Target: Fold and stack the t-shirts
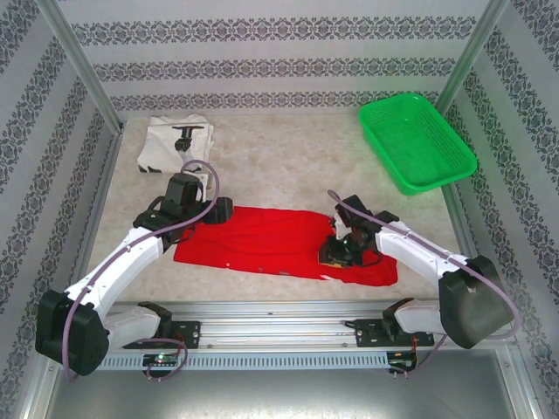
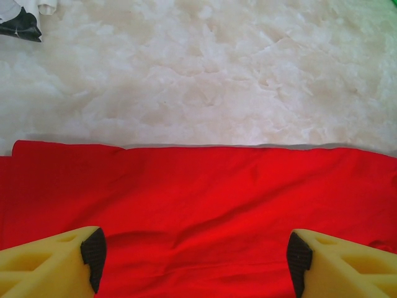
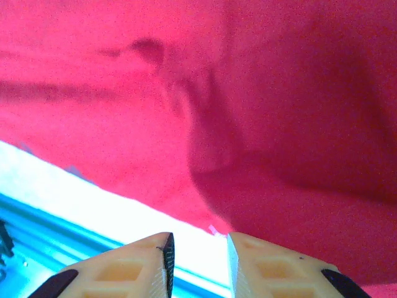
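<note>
While the white t-shirt lies folded beyond the left pincer, the red t-shirt sprawls seemingly half-folded beneath both pincers. The left pincer gapes empty, the right pincer is barely parted and empty. Stacking remains.

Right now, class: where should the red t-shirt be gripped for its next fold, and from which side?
Probably the left short edge of the red t-shirt, coming in low from the left. It lies flat as a long band, so only edges give jaws something to close on.
</note>
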